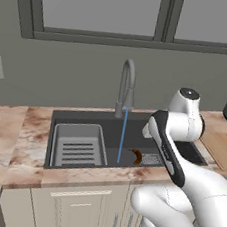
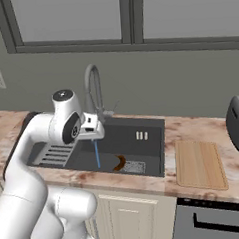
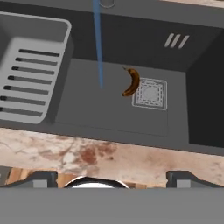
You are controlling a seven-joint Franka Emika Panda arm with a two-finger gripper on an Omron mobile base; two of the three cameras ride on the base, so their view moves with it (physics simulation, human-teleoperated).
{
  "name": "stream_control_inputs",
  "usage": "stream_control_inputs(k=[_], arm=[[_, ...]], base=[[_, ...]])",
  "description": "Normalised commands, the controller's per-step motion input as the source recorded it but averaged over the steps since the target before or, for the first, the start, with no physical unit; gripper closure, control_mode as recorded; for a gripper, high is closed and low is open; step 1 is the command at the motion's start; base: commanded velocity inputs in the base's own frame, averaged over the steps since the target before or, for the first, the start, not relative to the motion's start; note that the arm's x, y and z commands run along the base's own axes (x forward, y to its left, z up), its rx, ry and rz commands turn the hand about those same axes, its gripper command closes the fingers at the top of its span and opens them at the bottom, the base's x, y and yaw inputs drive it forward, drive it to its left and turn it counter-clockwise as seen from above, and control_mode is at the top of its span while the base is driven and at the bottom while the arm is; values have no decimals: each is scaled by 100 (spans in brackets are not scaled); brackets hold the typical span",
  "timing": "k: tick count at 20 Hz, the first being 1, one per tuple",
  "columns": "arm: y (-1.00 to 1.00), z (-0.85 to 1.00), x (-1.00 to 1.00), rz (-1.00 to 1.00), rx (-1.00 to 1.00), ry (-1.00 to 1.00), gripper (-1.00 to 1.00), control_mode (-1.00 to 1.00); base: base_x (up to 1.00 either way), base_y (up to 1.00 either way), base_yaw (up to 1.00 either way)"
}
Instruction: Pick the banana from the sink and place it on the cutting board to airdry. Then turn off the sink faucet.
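The banana (image 3: 132, 82), small, curved and dark brown, lies on the floor of the dark grey sink (image 3: 100, 109), touching the left edge of the square drain grate (image 3: 150, 94). It also shows as the banana (image 1: 137, 156) and the banana (image 2: 119, 163) in the base views. My gripper (image 3: 113, 179) hovers above the sink's front rim, well above and short of the banana, open with nothing between its fingers. A blue water stream (image 3: 98, 43) falls from the faucet (image 1: 126, 87) just left of the banana. The cutting board (image 2: 199, 164) lies on the counter right of the sink.
A light grey ribbed tray insert (image 3: 30, 83) fills the sink's left part. A grey toaster (image 2: 237, 117) stands at the far right behind the cutting board. The marbled countertop (image 3: 87, 153) runs along the sink's front. A window sits above the faucet.
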Motion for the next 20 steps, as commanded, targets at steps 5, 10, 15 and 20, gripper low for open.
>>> stream_control_inputs(k=[5,10,15,20], arm=[[-18,-27,30,3,0,0,-100,-100],[-17,-19,34,3,1,0,-100,-100],[-19,-17,40,0,1,3,-100,-100],[-16,-33,32,0,0,2,-100,-100]], base=[[0,0,0],[0,0,0],[0,0,0],[0,0,0]])
